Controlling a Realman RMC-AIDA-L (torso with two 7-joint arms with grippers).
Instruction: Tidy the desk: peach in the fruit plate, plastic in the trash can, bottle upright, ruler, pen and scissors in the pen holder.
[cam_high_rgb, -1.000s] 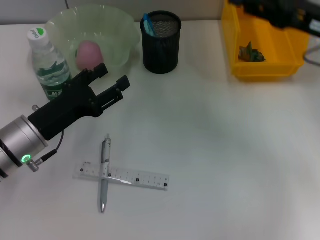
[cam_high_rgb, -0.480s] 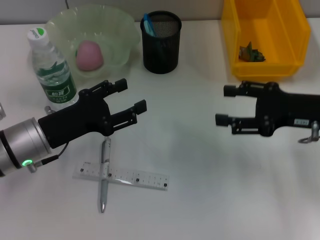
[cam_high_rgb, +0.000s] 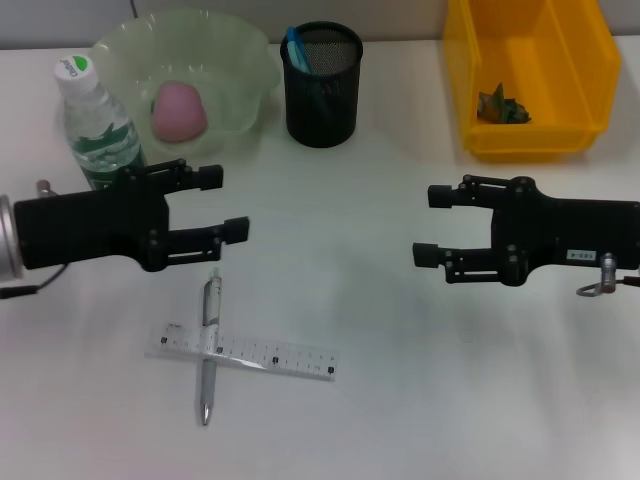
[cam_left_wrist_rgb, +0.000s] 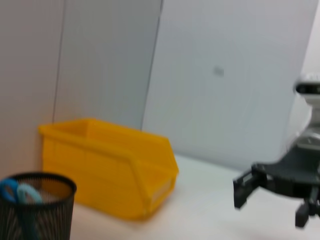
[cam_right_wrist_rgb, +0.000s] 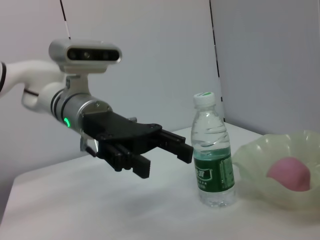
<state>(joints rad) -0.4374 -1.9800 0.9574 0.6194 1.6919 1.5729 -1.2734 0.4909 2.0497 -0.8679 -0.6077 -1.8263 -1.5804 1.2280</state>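
The pen (cam_high_rgb: 209, 345) lies on the desk (cam_high_rgb: 400, 400), crossed over the clear ruler (cam_high_rgb: 270, 355). My left gripper (cam_high_rgb: 228, 203) hovers open just above and behind them, pointing right. My right gripper (cam_high_rgb: 428, 225) is open over the desk's right half, pointing left. The bottle (cam_high_rgb: 95, 130) stands upright beside the fruit plate (cam_high_rgb: 240, 60), which holds the peach (cam_high_rgb: 178, 108). The scissors (cam_high_rgb: 295, 45) stick out of the pen holder (cam_high_rgb: 322, 95). The plastic (cam_high_rgb: 503, 106) lies in the trash can (cam_high_rgb: 530, 140). The right wrist view shows the left gripper (cam_right_wrist_rgb: 165, 150) near the bottle (cam_right_wrist_rgb: 212, 160).
The left wrist view shows the trash can (cam_left_wrist_rgb: 110, 165), the pen holder (cam_left_wrist_rgb: 35, 210) and the right gripper (cam_left_wrist_rgb: 247, 187) farther off. The peach (cam_right_wrist_rgb: 290, 172) sits in the fruit plate (cam_right_wrist_rgb: 260, 155) behind the bottle.
My left gripper has swung level to point right and drawn back left. My right arm came down from the trash can to the desk's right half and edged slightly left.
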